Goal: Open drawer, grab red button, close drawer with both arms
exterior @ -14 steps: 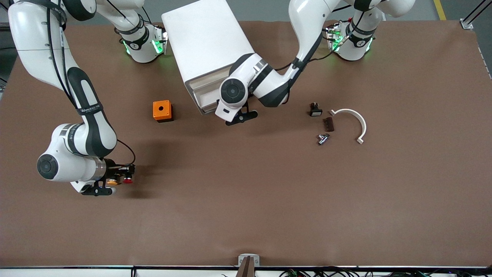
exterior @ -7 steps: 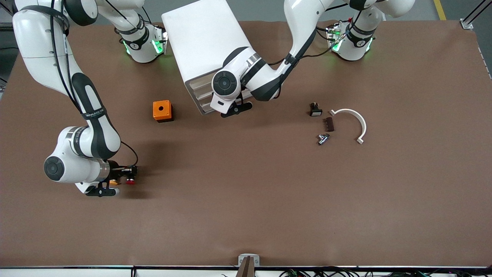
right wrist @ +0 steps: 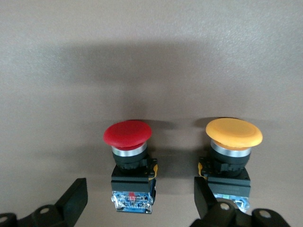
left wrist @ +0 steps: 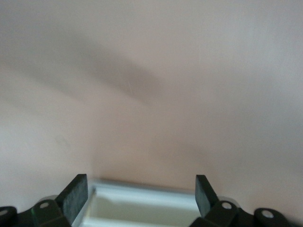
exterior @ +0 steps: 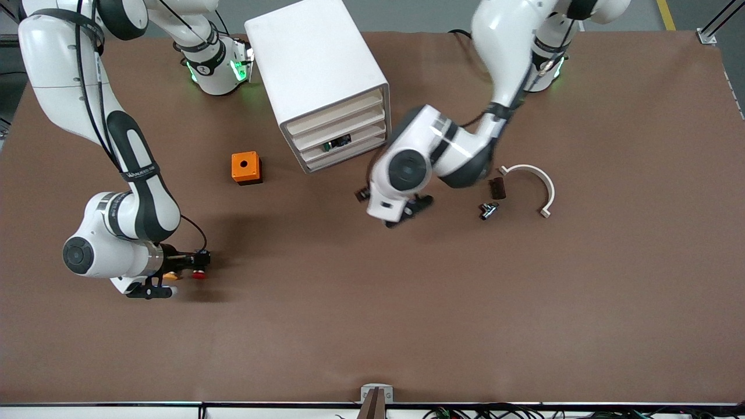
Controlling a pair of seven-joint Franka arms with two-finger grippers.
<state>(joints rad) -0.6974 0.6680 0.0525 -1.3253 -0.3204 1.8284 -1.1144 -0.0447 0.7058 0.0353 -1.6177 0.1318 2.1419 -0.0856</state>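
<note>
My right gripper (right wrist: 137, 201) sits low over the table (exterior: 372, 302) toward the right arm's end, fingers (right wrist: 73, 201) spread wide and gripping nothing. The red button (right wrist: 129, 165) stands between them on the table, cap toward twelve o'clock in the right wrist view, bluish block toward six. Just beside it stands the orange-yellow button (right wrist: 232, 158), partly in front of the other finger. In the front view the right gripper (exterior: 174, 274) shows with the red button (exterior: 199, 273) at its three o'clock and the orange-yellow button (exterior: 169, 276) tucked under the wrist.

My left gripper (exterior: 391, 205) hangs over bare table at about five o'clock from the cabinet (exterior: 317, 75). Its fingers (left wrist: 75, 194) are wide apart and hold nothing, with a pale edge between them that I cannot identify.

The drawer (exterior: 337, 142) and the two like it all sit flush in the cabinet front. An orange box (exterior: 245, 167) lies at the cabinet's eight o'clock. Toward the left arm's end lie a white curved bracket (exterior: 538, 186), a small brown block (exterior: 497, 187) and a small metal fitting (exterior: 488, 209).
</note>
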